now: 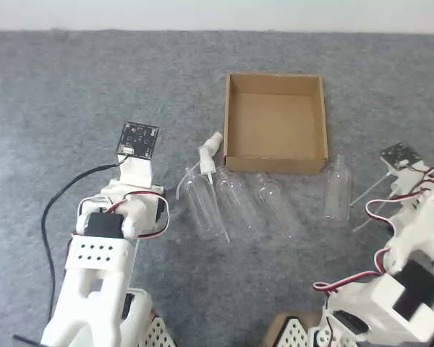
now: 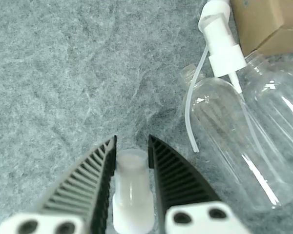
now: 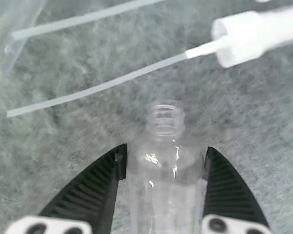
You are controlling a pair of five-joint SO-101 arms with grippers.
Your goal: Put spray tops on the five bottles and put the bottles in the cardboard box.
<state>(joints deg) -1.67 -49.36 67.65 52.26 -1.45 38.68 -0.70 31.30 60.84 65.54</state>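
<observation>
My left gripper [image 2: 132,141] is shut on a white spray top [image 2: 132,195], held just above the grey carpet. Beside it lie clear bottles [image 2: 234,146] without tops, and another spray top [image 2: 219,39] with its tube rests across one of them. My right gripper [image 3: 166,147] is open around a clear open-necked bottle [image 3: 163,161]. A loose spray top [image 3: 254,31] with a long tube lies just beyond that bottle's mouth. Three bottles [image 1: 239,199] lie side by side in front of the cardboard box [image 1: 228,119], and one more bottle [image 1: 338,188] lies to their right.
The left arm [image 1: 123,217] stands at the lower left and the right arm [image 1: 412,246] at the lower right of the high view. Thin dip tubes [image 1: 369,191] lie on the carpet between the right arm and the nearest bottle. A box corner [image 2: 268,19] rises beyond the bottles.
</observation>
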